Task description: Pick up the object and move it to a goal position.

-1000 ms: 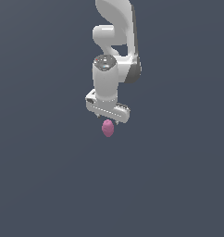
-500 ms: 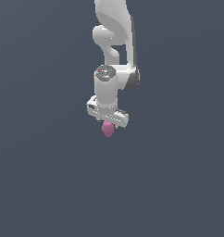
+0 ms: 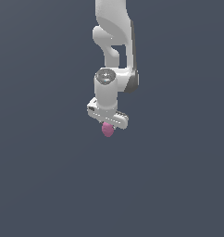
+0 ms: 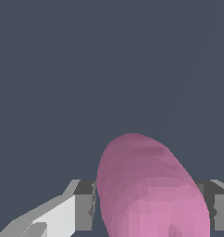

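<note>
Exterior view, centre of frame: the white robot gripper hangs from the arm, clenched on the small matte magenta-pink egg-shaped object, which pokes out beneath it. Wrist view shows grey fingers pressing both flanks, likely to carry it goalward.

Exterior view faces the distant arm; wrist view looks past its fingers.

Magenta-pink object, white hand
</note>
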`<state>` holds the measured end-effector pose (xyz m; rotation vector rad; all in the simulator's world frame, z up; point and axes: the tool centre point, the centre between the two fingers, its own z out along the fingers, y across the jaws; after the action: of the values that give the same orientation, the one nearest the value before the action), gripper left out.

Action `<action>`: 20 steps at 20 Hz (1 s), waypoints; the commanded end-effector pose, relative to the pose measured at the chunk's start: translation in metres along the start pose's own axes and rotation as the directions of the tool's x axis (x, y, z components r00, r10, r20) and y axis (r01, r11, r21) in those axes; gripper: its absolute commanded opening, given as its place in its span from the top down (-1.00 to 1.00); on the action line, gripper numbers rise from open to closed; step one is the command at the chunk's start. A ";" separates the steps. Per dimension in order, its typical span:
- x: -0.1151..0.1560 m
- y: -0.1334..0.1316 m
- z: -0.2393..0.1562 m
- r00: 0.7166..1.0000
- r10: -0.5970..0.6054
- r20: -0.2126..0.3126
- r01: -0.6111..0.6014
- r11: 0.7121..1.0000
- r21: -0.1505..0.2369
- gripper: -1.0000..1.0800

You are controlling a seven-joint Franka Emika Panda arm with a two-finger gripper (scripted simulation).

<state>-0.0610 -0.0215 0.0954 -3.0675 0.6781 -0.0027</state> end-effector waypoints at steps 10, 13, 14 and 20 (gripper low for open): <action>0.001 0.002 -0.005 1.000 0.000 0.000 0.000 1.000 0.000 1.00; 0.003 0.007 -0.014 1.000 0.000 0.000 0.000 1.000 0.000 1.00; 0.004 0.009 -0.019 1.000 0.000 0.000 0.000 1.000 0.000 1.00; 0.012 0.028 -0.056 1.000 0.000 0.000 0.000 1.000 0.001 1.00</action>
<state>-0.0617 -0.0463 0.1408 -3.0669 0.6780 -0.0010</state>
